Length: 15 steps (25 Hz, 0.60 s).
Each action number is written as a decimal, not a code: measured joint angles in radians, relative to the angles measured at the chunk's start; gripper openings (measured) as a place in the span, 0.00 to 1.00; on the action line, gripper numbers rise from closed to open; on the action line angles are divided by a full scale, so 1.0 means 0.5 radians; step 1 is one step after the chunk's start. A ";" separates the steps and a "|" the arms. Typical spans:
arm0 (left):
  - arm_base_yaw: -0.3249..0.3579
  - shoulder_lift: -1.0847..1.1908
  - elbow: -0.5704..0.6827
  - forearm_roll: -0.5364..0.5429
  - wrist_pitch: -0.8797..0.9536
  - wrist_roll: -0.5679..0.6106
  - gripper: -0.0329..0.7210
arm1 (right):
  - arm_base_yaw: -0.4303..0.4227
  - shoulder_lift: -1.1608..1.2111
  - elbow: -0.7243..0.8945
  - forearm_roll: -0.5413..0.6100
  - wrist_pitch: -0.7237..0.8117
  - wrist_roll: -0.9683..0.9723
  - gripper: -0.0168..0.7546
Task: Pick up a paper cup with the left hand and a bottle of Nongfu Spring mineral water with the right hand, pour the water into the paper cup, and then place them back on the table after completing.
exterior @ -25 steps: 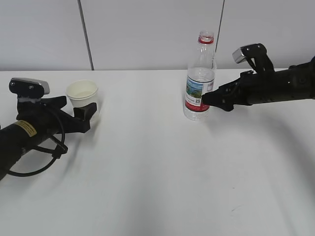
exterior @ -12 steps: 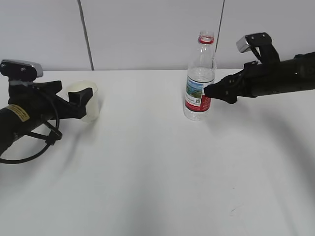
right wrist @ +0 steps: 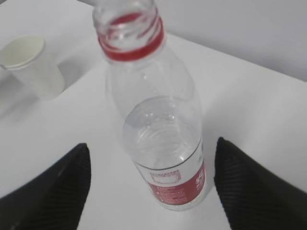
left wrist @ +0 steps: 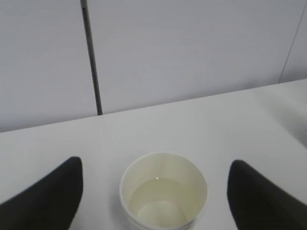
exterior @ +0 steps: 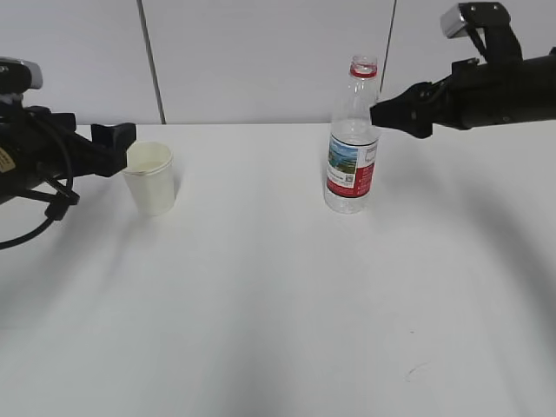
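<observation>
Left wrist view: paper cup [left wrist: 163, 191] upright on the bench [left wrist: 240, 124], water visible inside, untouched between wide-spread fingers. Bottle [exterior: 354, 139] upright on the bench mid-right, uncapped, part-filled, well apart from the cup. Left gripper [exterior: 113, 137] wide, empty, just beside the cup rim on its left. Right gripper [exterior: 400, 111] wide, empty, raised beside the bottle's shoulder, not touching. Judgement: pour done, both items set down; little left beyond clearing the arms.

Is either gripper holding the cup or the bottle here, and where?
Nothing is held. The left gripper and right gripper are open, clear of the paper cup and bottle.
</observation>
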 joint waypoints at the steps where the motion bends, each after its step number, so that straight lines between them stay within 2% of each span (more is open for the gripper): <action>1: 0.000 -0.040 0.003 -0.027 0.041 0.000 0.78 | 0.000 -0.024 -0.008 0.000 0.005 0.014 0.79; 6: 0.000 -0.189 -0.035 -0.088 0.366 -0.009 0.74 | 0.000 -0.134 -0.025 0.000 0.090 0.130 0.79; 15: 0.000 -0.400 -0.243 -0.094 1.126 -0.126 0.73 | 0.000 -0.197 -0.028 0.000 0.312 0.366 0.79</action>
